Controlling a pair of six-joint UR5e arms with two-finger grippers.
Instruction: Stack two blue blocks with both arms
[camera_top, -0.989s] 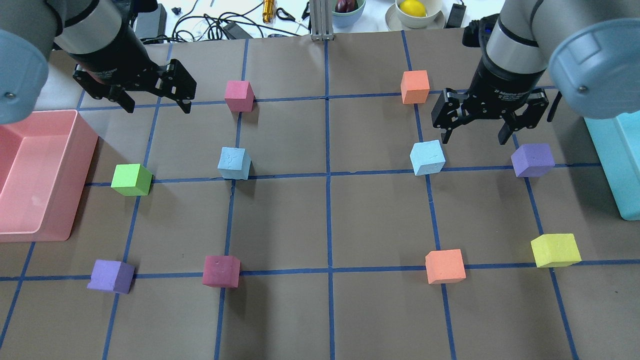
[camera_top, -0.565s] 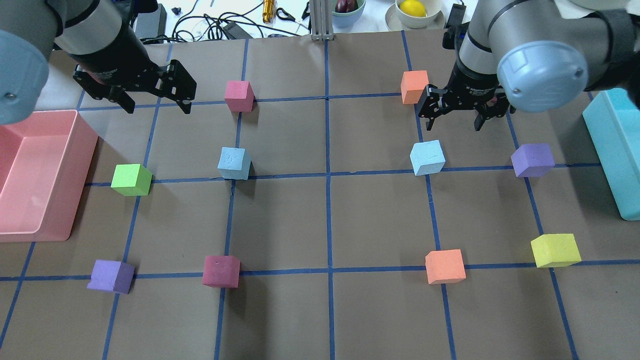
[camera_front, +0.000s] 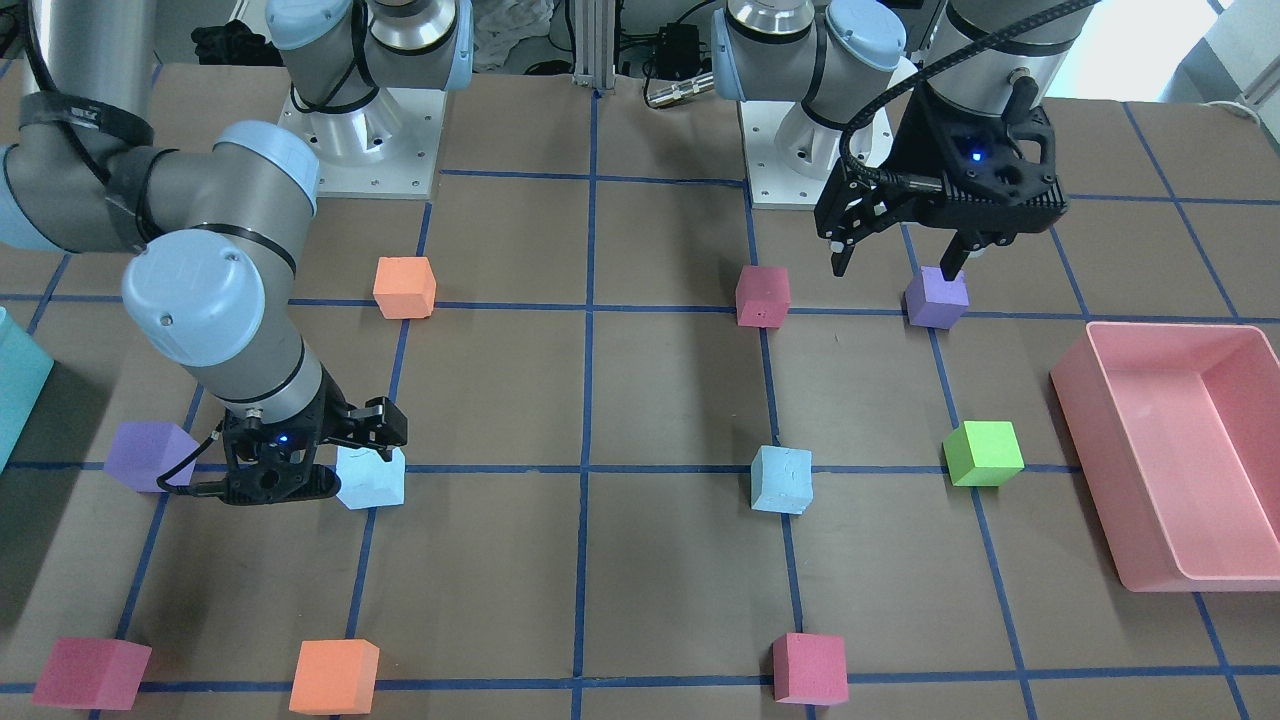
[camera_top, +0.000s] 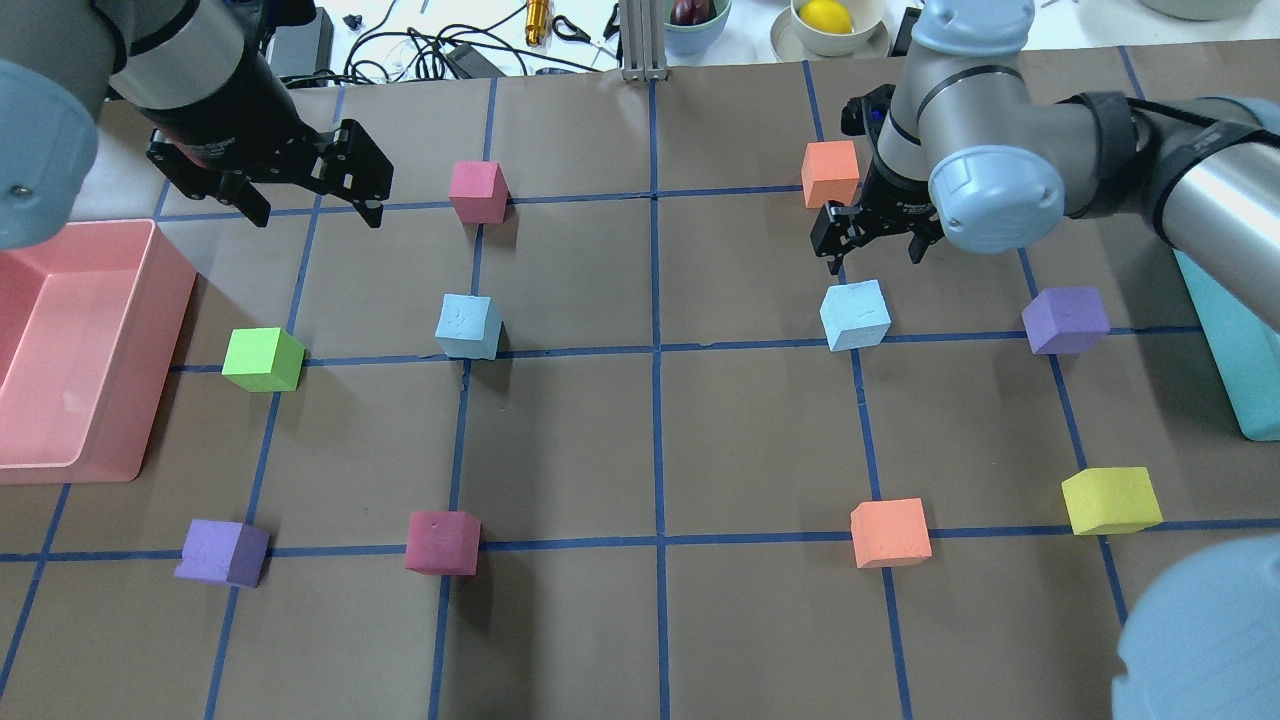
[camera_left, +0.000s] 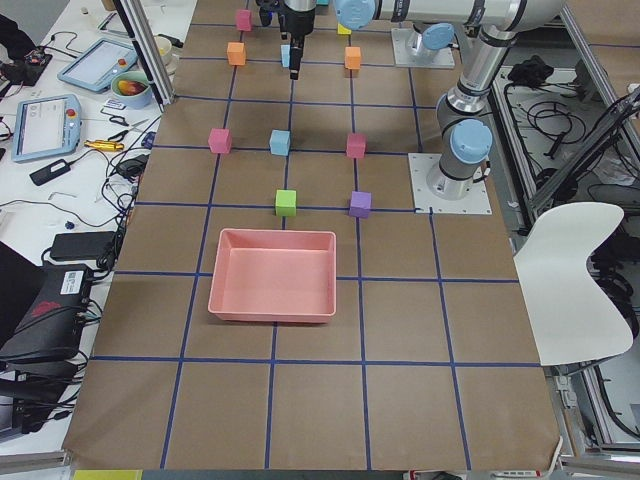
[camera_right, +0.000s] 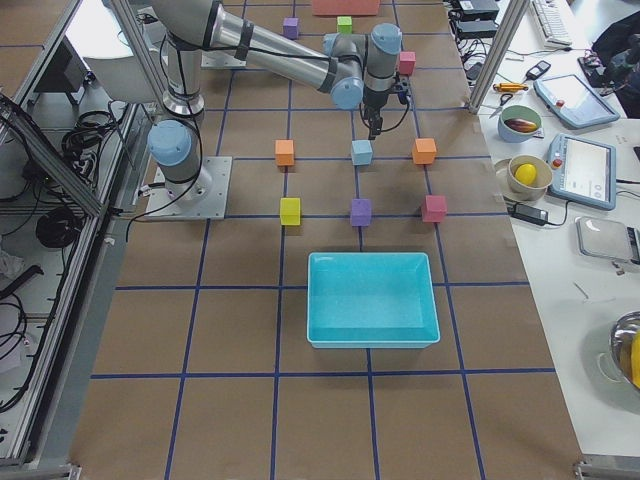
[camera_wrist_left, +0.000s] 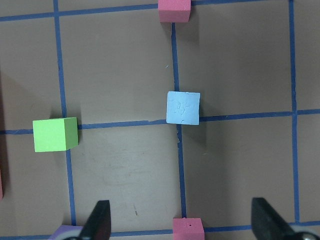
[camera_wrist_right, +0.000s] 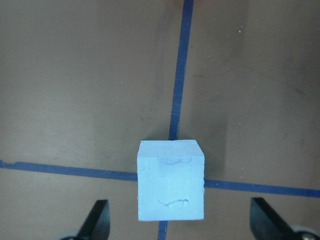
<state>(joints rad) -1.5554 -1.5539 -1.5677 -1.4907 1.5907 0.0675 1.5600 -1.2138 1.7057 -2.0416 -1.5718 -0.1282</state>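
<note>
Two pale blue blocks sit on the brown table. One is left of centre (camera_top: 468, 327) and the other right of centre (camera_top: 855, 315). My right gripper (camera_top: 873, 255) is open and hovers just over the right blue block, on its far side. In the right wrist view that block (camera_wrist_right: 171, 180) lies low in the centre between the open fingers (camera_wrist_right: 97, 220). My left gripper (camera_top: 318, 210) is open and empty, high at the far left. The left blue block (camera_wrist_left: 183, 107) shows well ahead of it in the left wrist view.
A pink tray (camera_top: 150, 300) stands at the left edge and a teal bin (camera_top: 1235, 330) at the right edge. Several other cubes lie on the grid, among them orange (camera_top: 830, 173), purple (camera_top: 1065, 320), pink (camera_top: 478, 192), green (camera_top: 262, 360) and yellow (camera_top: 1110, 500).
My right arm has swung left and its gripper has come down towards the right blue block, still open. The left arm and all cubes have not moved.
</note>
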